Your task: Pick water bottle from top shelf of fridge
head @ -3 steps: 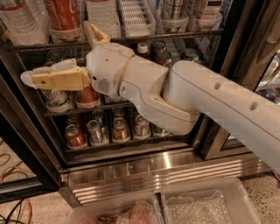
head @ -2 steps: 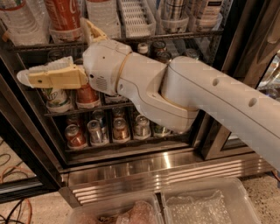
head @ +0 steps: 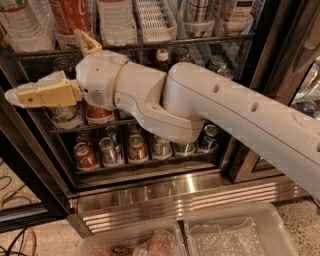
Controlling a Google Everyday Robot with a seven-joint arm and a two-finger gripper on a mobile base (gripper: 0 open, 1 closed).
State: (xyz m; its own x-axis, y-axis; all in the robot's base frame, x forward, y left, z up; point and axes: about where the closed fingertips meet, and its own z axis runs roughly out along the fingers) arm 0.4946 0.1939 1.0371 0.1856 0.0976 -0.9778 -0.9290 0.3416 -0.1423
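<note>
The water bottle point(head: 22, 25), clear and ribbed with a red band near the frame's top, stands at the far left of the top shelf point(head: 150, 46) in the fridge point(head: 175, 195). Only its lower part shows. To its right stand a red cola bottle point(head: 70, 15), a whitish ribbed bottle point(head: 116, 20) and an empty white slotted lane tray point(head: 155, 20). My gripper point(head: 30, 95) points left, in front of the can shelf one level below the water bottle and slightly to its right. My white arm crosses the fridge opening from the right and hides many cans.
Rows of drink cans point(head: 107, 150) fill the lower wire racks. The black door frame point(head: 260, 75) stands at the right. Two clear plastic bins point(head: 235, 235) sit on the floor before the ribbed steel base panel. Cables point(head: 15, 240) lie at lower left.
My gripper and arm have shifted a little to the left, staying at about the same height. The bottles and cans have not moved.
</note>
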